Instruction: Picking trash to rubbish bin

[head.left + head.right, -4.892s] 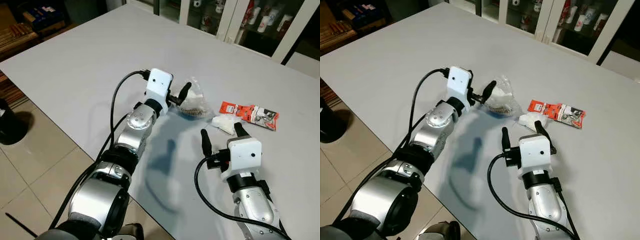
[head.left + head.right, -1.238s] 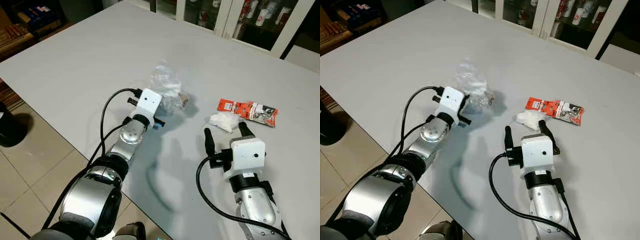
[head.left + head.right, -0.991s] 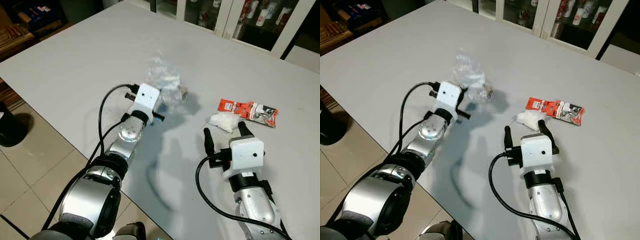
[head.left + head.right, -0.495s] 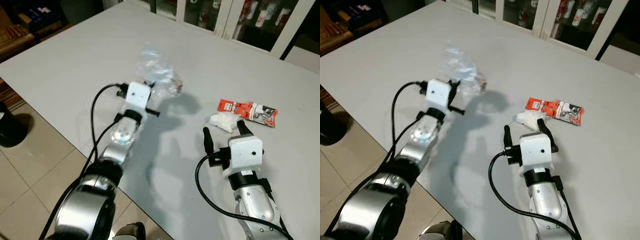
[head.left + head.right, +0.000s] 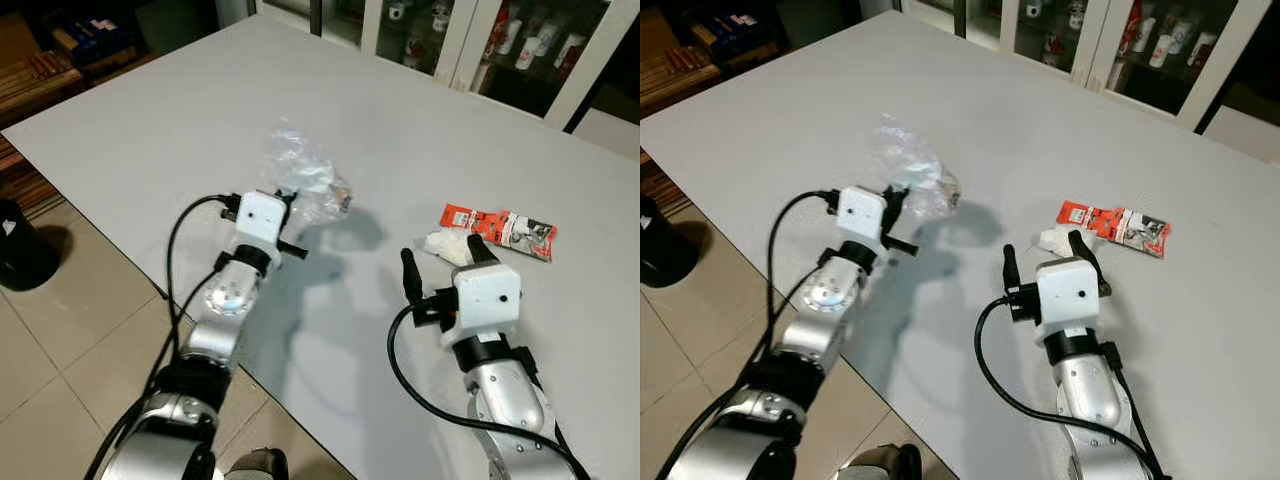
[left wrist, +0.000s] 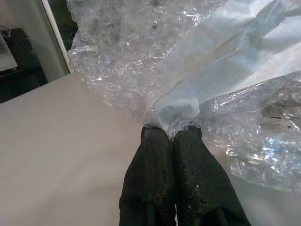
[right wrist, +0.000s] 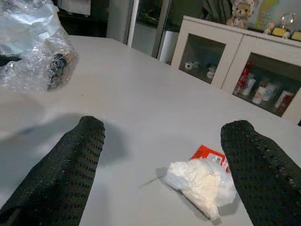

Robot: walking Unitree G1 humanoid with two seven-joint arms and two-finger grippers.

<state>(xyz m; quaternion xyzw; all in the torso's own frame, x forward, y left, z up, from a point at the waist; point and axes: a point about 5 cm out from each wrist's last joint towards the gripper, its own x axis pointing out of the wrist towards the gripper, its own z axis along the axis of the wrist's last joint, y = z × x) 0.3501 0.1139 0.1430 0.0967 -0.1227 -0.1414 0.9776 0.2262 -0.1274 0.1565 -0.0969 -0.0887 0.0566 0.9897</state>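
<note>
Left gripper clenched on a pinched fold of the crumpled clear plastic bag, jaws pressed tight together with no gap, the film bunching out just past the fingertips. Bag carried off the grey worktop, judging by the soft shadow lying apart from it, and hanging over the worktop's near-left part, well apart from the other litter. Thin, crinkly, glossy film with a bubbled, wrinkled texture, a pale bluish-white sheet folded inside and a small dark lump near one end; shapeless, light, likely to sway and sag rather than hold form. Decisive relation for the coming move: round black bin on the tiled floor, off the worktop's edge on the robot's left and lower than the bag, so probably a swing of the left arm outward and down, past the edge, before any release. Right gripper spread wide and holding nothing, low over the worktop, aimed straight at the crumpled white tissue, which lies just ahead between the two fingers' lines. Touching or just behind that tissue, the red snack wrapper, flat and printed, long axis running across the robot's front rather than toward it. Right arm plainly the nearer to both pieces. Tissue soft, fibrous, lumpy; wrapper slick and thin, probably awkward to pinch flat off the smooth matte surface.
</note>
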